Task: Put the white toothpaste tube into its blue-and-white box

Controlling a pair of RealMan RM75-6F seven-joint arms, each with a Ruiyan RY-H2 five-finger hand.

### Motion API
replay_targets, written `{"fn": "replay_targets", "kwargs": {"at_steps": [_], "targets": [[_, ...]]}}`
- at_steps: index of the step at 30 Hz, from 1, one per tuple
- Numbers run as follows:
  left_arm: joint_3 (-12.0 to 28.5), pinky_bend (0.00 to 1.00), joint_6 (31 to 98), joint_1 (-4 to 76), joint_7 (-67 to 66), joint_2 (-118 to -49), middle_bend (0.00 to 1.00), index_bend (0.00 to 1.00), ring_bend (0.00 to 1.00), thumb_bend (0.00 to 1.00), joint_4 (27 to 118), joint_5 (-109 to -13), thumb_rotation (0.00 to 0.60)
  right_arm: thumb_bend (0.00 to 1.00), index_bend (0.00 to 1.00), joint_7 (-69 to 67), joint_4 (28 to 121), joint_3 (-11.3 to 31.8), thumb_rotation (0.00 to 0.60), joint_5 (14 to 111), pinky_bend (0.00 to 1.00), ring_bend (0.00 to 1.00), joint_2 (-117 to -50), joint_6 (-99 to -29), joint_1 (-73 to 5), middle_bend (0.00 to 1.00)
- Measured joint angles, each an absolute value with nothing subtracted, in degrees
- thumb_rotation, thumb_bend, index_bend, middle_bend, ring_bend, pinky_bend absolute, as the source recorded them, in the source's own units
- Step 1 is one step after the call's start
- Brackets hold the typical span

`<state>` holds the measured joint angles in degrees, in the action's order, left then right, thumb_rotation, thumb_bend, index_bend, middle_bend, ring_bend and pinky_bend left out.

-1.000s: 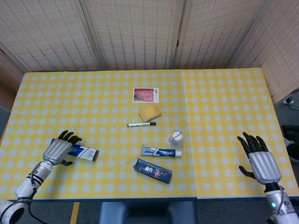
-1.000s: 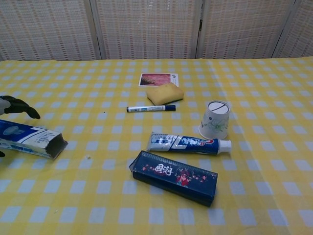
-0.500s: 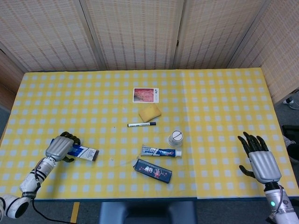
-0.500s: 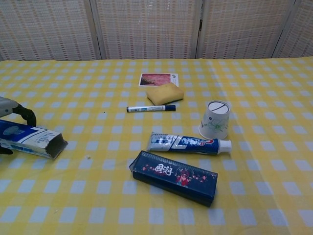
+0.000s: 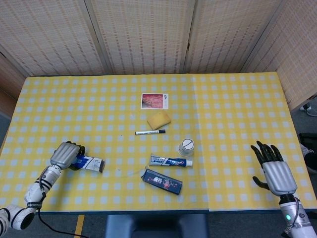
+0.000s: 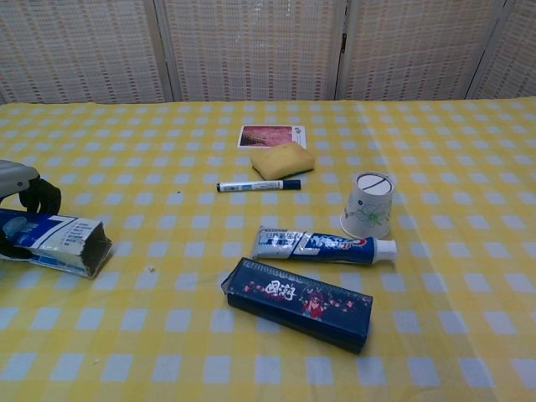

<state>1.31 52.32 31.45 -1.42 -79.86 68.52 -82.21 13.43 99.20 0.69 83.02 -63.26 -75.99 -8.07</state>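
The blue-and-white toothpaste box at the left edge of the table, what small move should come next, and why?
Probably lift the blue-and-white cardboard box slightly and bring it toward the white toothpaste tube. The left robot hand is curled around the box's closed end, its open end faces the tube, and the tube lies apart near the table's middle. The right robot hand is open and far off.

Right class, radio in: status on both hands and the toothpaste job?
Left robot hand grips box. Right robot hand open, idle. Toothpaste tube on table, untouched. Nothing blocking.
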Motion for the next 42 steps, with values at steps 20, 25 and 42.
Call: {"fn": "replay_targets", "kwargs": {"at_steps": [20, 25, 42], "targets": [[1.15, 0.4, 59.4, 29.4, -9.22, -75.88, 0.62, 0.65, 0.49, 0.19, 81.23, -82.83, 0.6, 0.27, 0.31, 19.1, 103.55, 3.53, 0.6, 90.25, 0.25, 0.28, -64.86, -64.3, -21.01, 0.25], [1.67, 0.4, 60.7, 29.04, -11.16, -75.0, 0.62, 0.65, 0.49, 0.18, 83.46, -82.08, 0.6, 0.27, 0.33, 24.89, 105.42, 6.16, 0.6, 87.91, 0.27, 0.3, -66.31, -59.36, -25.35, 0.26], [1.99, 0.4, 60.07, 29.45, -12.91, -74.73, 0.62, 0.64, 0.48, 0.19, 83.58, -80.7, 0.6, 0.27, 0.41, 40.53, 103.1, 10.4, 0.6, 69.67, 0.29, 0.36, -79.78, -46.03, -41.45, 0.32]]}}
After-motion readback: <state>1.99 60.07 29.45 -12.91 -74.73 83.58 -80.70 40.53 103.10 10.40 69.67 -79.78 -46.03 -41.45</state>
